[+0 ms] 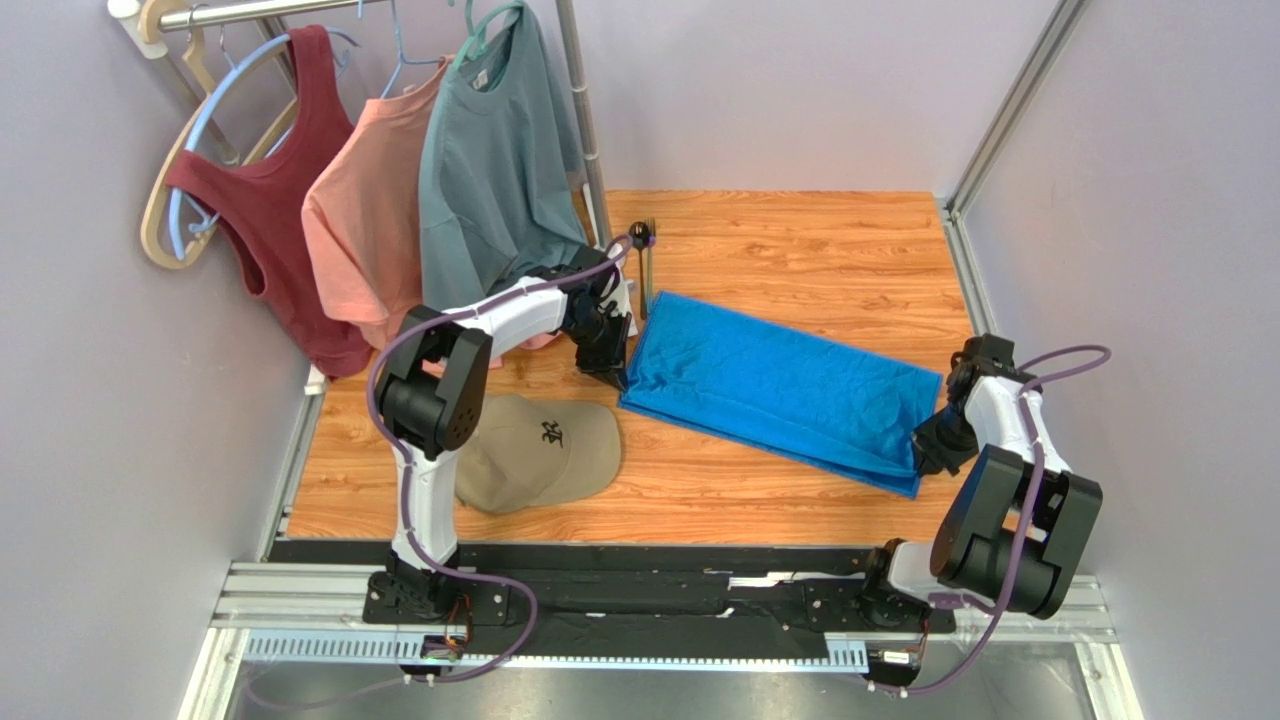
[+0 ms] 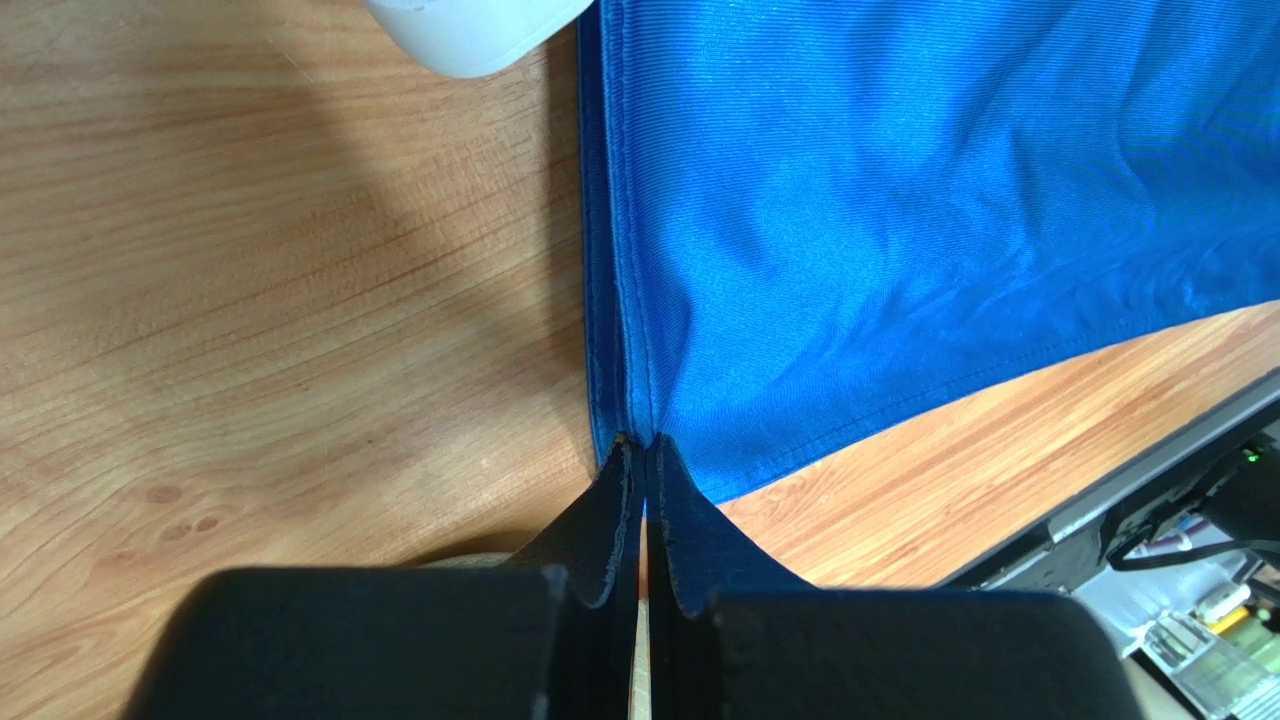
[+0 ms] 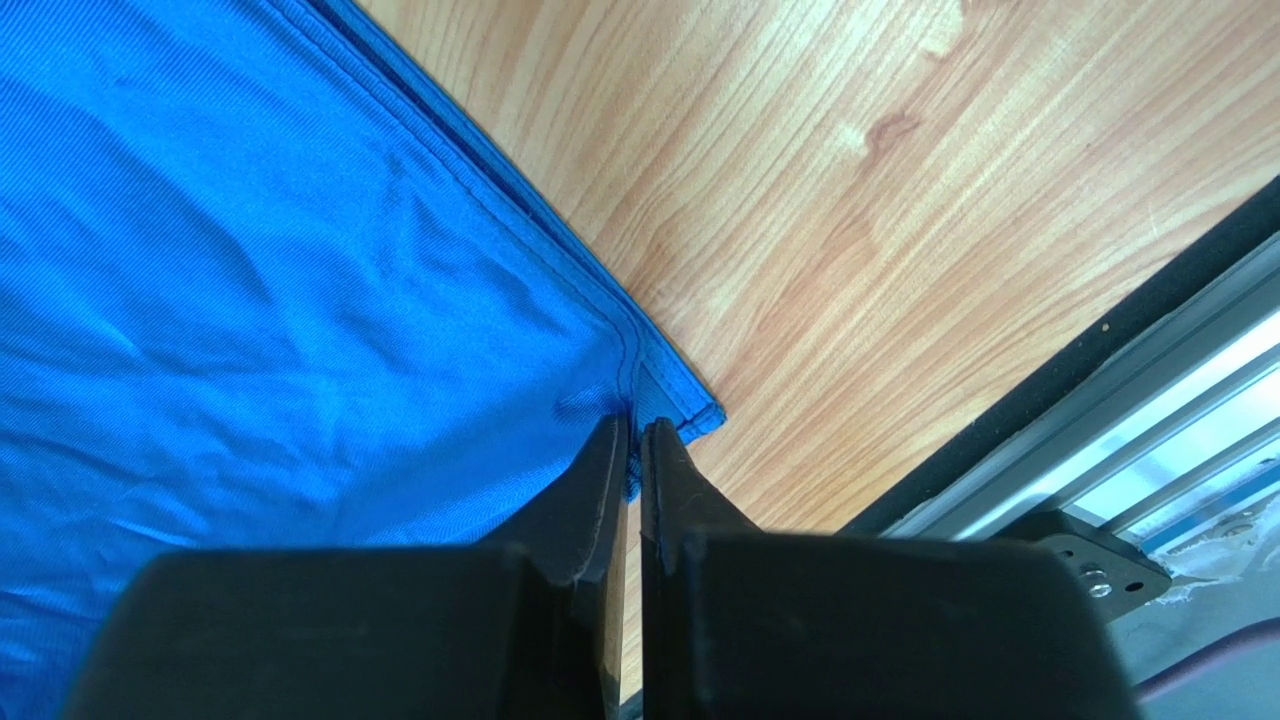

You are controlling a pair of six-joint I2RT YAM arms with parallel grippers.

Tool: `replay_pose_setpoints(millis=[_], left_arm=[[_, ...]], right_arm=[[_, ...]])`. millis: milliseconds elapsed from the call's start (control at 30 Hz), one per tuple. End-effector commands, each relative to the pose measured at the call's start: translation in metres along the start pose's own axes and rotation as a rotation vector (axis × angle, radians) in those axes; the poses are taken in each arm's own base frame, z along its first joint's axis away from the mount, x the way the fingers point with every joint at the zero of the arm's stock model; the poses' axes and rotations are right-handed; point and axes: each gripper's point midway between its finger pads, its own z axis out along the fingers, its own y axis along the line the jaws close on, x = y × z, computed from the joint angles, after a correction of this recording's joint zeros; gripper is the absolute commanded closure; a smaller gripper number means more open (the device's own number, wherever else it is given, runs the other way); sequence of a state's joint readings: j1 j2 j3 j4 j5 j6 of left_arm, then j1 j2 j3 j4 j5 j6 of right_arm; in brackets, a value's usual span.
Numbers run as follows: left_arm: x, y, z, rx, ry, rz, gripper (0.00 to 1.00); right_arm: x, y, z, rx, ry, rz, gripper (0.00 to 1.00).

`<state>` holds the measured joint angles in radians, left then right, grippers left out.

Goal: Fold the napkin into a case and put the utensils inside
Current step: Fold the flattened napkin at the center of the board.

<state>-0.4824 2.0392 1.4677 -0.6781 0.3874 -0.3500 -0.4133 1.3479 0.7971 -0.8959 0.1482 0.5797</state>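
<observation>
Clamped fingers of the left gripper (image 2: pixel 645 446) are pinching the napkin (image 1: pixel 774 387) by its hem at the near left corner. It is lying flat on the table (image 1: pixel 812 240) between the arms, with its long axis running left to right and slanting nearer toward the right. At that end the right gripper (image 3: pixel 633 431) is likewise pinching the near corner, each arm gripping its own end, with the fold already laid down and both grippers about to let go.

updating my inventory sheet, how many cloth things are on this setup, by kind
hanging tops: 3 (maroon tank, pink tee, grey-teal tee)
tan cap: 1
blue napkin: 1
total: 5
</observation>
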Motion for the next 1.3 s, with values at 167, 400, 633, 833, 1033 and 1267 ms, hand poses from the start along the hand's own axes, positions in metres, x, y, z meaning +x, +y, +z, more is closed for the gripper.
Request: replay_pose_setpoints(millis=[167,400,633,833,1033,1267], left_arm=[[-0.006,0.002,-0.001,-0.031,-0.034,0.024,1.0],[-0.002,0.007,0.005,-0.052,-0.016,0.015,1.0],[-0.006,0.005,-0.009,-0.072,-0.053,0.035,0.73],[-0.022,-0.002,-0.042,-0.119,-0.136,0.084,0.61],[-0.012,-0.024,-0.051,-0.075,-0.139,0.112,0.6],[-0.003,-0.034,-0.023,0.003,-0.074,0.093,0.73]], right_arm=[[-0.02,0.015,0.0,-0.043,-0.09,-0.014,0.94],[-0.014,0.014,0.008,-0.027,-0.072,-0.017,0.92],[-0.013,0.012,0.011,-0.018,-0.071,-0.018,0.88],[-0.012,0.016,0.009,-0.046,-0.068,-0.028,0.85],[-0.013,0.017,0.004,-0.05,-0.063,-0.022,0.7],[-0.027,0.018,-0.028,-0.071,-0.12,-0.018,0.41]])
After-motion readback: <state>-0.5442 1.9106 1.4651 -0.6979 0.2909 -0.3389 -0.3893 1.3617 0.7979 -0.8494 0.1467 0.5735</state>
